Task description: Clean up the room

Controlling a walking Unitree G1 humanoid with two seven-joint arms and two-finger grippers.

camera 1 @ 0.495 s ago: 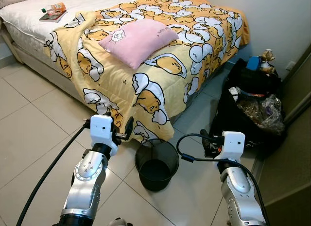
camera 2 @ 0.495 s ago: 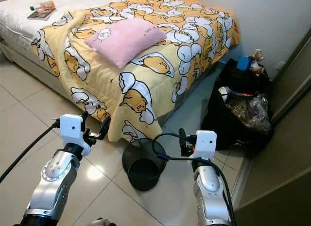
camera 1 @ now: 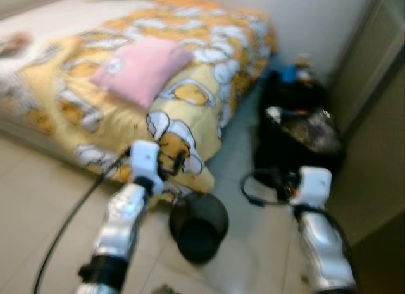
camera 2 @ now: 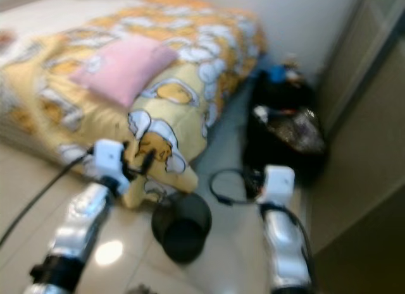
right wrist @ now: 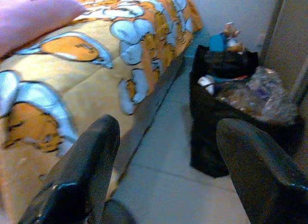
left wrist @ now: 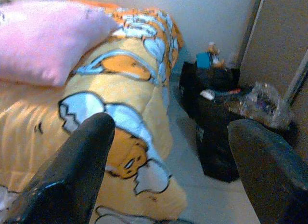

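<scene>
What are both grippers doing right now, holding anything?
Left gripper: open, holding nothing, raised before the yellow blanket.
Right gripper: open, holding nothing, facing the black bag.

Head views blurred. Ahead of both sets of spread jaws: bare tiled floor strip (right wrist: 166, 137), flanked by yellow cartoon-print quilt edge (left wrist: 120, 151) and stuffed black fabric bags (right wrist: 226, 113). Round black mesh wastebasket (camera 1: 197, 226) stands below, between the arms.

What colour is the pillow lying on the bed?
Pink; the pillow shows best in the left eye view, on the yellow quilt.
</scene>
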